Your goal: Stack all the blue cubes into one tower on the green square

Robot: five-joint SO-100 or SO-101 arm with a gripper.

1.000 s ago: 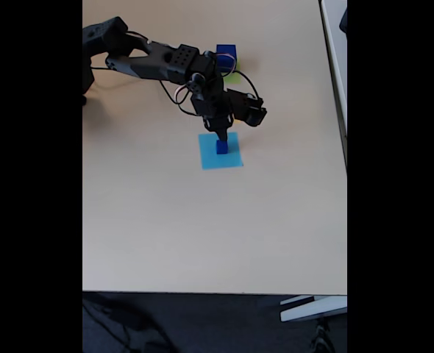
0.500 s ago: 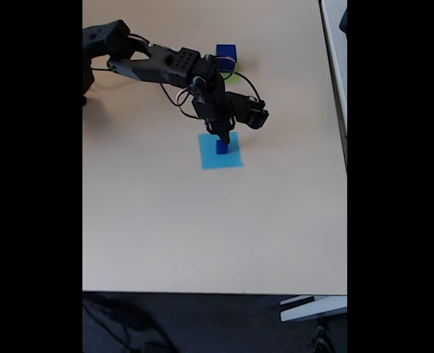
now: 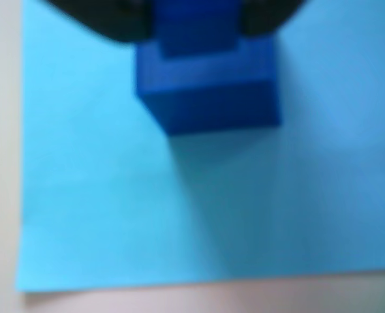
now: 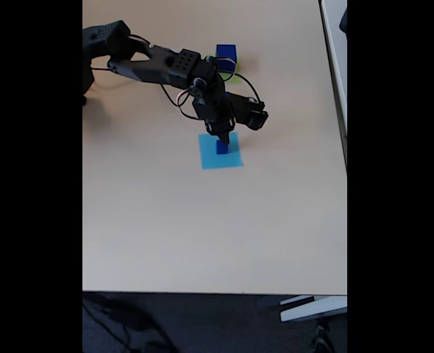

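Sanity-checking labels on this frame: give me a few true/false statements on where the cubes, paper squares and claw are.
1. A small dark blue cube sits on the flat light-blue paper square. True.
2. The claw is right at that cube. True.
3. A larger dark blue cube sits on the light-blue square too. False: it stands at the far end of the table, by the light green paper square.
4. The small cube already tops a tower. False: it rests directly on the paper.
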